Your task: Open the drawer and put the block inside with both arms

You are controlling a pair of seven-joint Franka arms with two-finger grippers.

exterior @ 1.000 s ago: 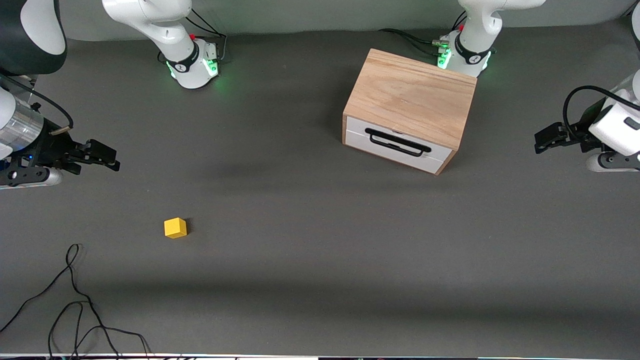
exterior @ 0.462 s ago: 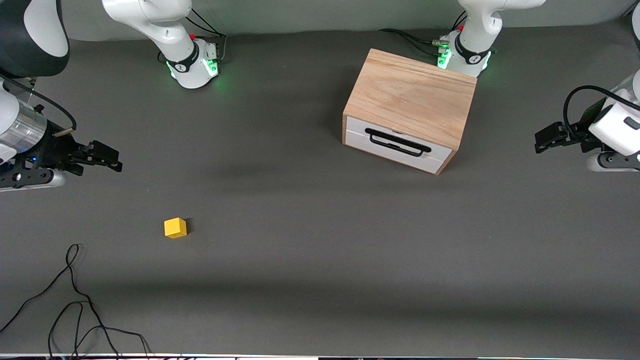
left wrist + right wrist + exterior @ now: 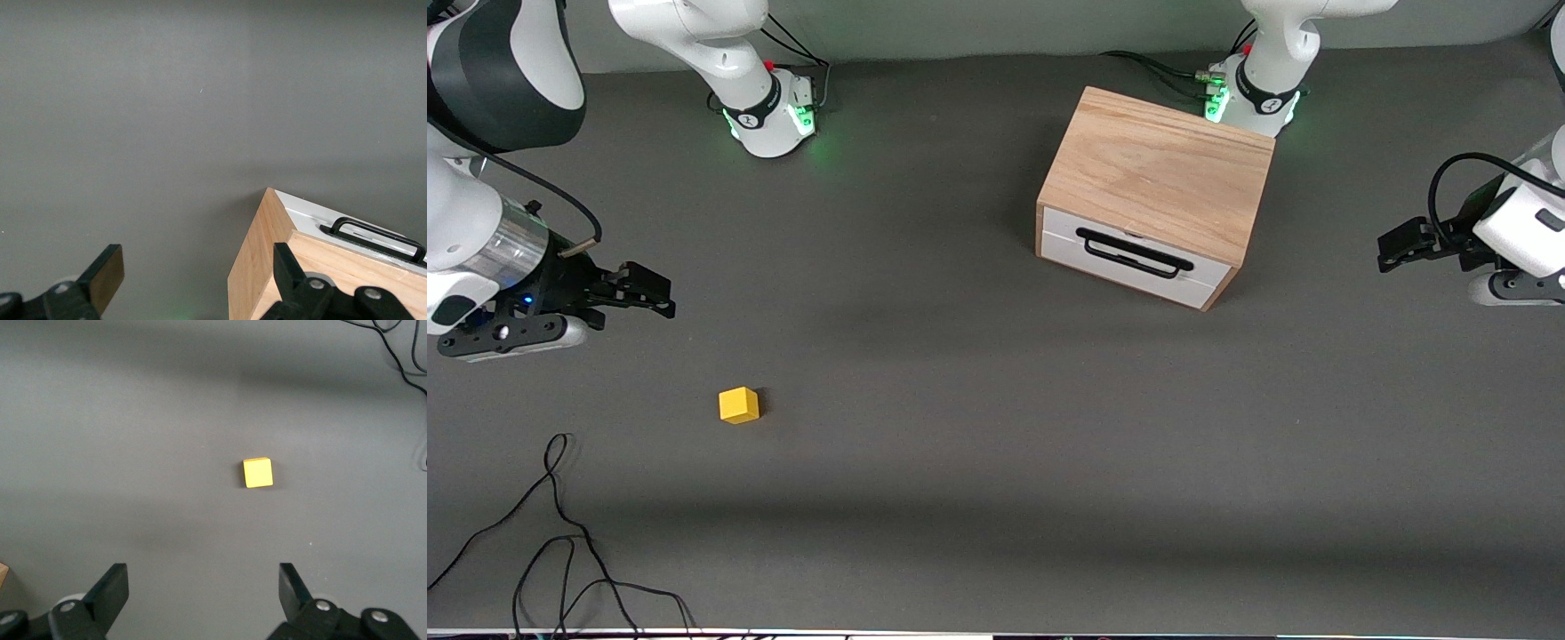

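Note:
The block point(image 3: 738, 405), a small yellow cube, lies on the grey table toward the right arm's end; the right wrist view shows the block point(image 3: 257, 473) ahead of the fingers. My right gripper point(image 3: 654, 298) point(image 3: 202, 577) hangs open and empty over bare table, apart from the block. The drawer point(image 3: 1134, 258) is shut in its light-wood box point(image 3: 1156, 169), and its black handle point(image 3: 1134, 253) faces the front camera. My left gripper point(image 3: 1392, 249) point(image 3: 197, 263) waits open and empty at the left arm's end, off to the side of the box point(image 3: 257, 273), with the handle point(image 3: 377, 237) in its view.
A loose black cable point(image 3: 560, 533) loops on the table near the front edge at the right arm's end, close to the block; the cable point(image 3: 407, 360) also shows in the right wrist view. The two green-lit arm bases point(image 3: 769, 116) point(image 3: 1249, 98) stand along the back edge.
My right gripper has moved toward the middle of the table, closer to the block, staying open. The left arm, the block and the drawer have not moved.

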